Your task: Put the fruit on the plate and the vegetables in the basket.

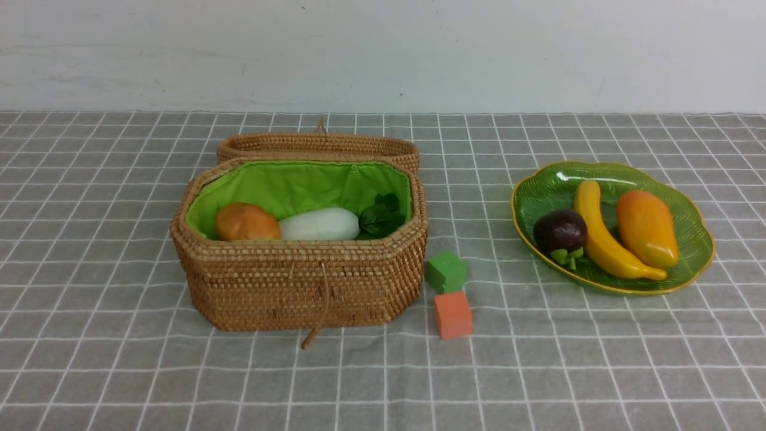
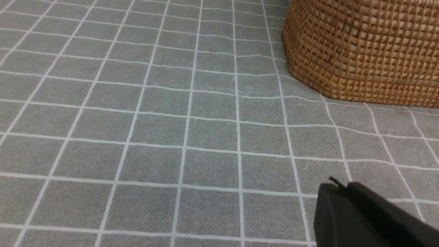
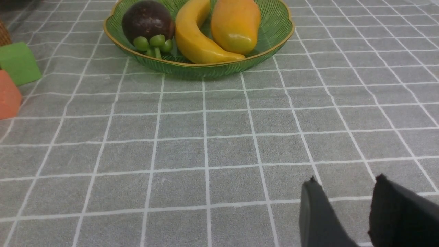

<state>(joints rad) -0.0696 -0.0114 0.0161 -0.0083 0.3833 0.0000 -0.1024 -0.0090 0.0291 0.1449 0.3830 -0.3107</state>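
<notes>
The woven basket [image 1: 299,281] with green lining holds a brown-orange potato [image 1: 246,222], a white radish [image 1: 319,224] and dark leafy greens [image 1: 380,216]. On the green glass plate [image 1: 697,239] lie a purple mangosteen [image 1: 559,230], a yellow banana [image 1: 604,239] and an orange-yellow mango [image 1: 646,227]. Neither arm shows in the front view. My left gripper [image 2: 337,187] hangs shut and empty over the cloth, near the basket's wall [image 2: 363,51]. My right gripper [image 3: 346,181] stands open with nothing between its fingers, on the near side of the plate [image 3: 205,67].
The basket's woven lid [image 1: 317,146] lies behind the basket. A green cube [image 1: 446,271] and an orange cube [image 1: 453,314] sit on the grey checked cloth between basket and plate; both also show in the right wrist view, green cube [image 3: 19,63], orange cube [image 3: 8,97].
</notes>
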